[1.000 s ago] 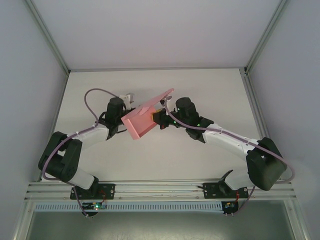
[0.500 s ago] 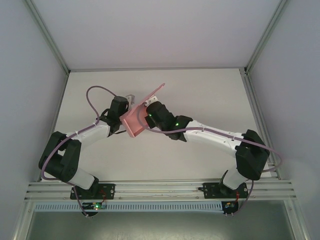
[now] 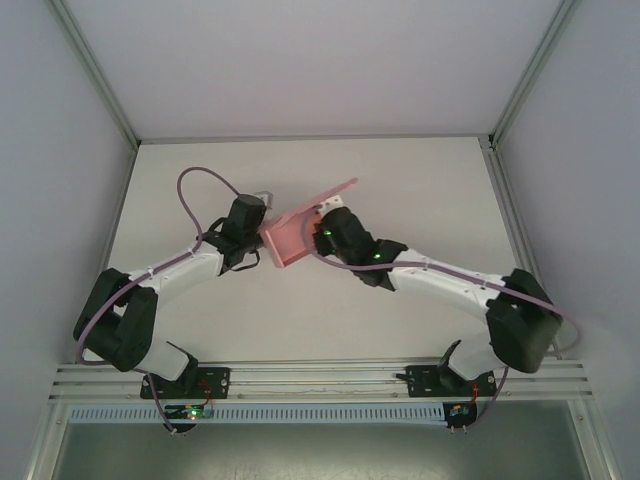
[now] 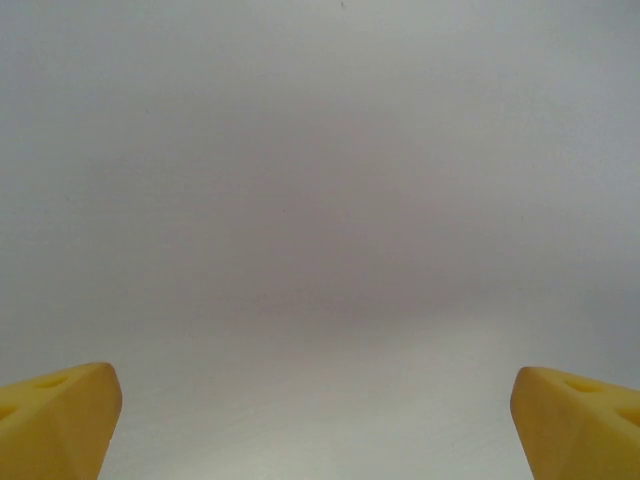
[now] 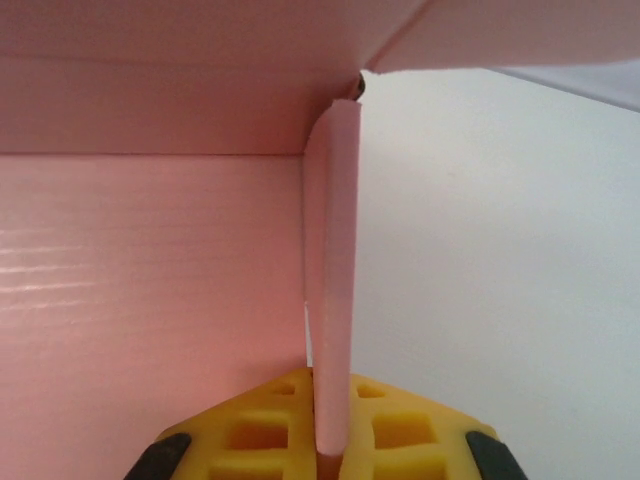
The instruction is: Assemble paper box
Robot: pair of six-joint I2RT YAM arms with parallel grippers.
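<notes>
The paper box is pale pink, partly folded, and held up off the white table at its middle, with one long flap sticking out to the back right. My right gripper is shut on one thin upright wall of the box, its yellow pads pressed to both sides; from above it sits at the box's right side. My left gripper stands wide open with nothing between its yellow fingertips, close against the box's left side.
Metal frame posts and pale walls bound the table on the left, right and back. A rail with both arm bases runs along the near edge. The left arm's purple cable loops above its wrist.
The right arm swung the box left, then back a little right, and turned it. The left wrist followed slightly right. Both jaws stayed as they were.
</notes>
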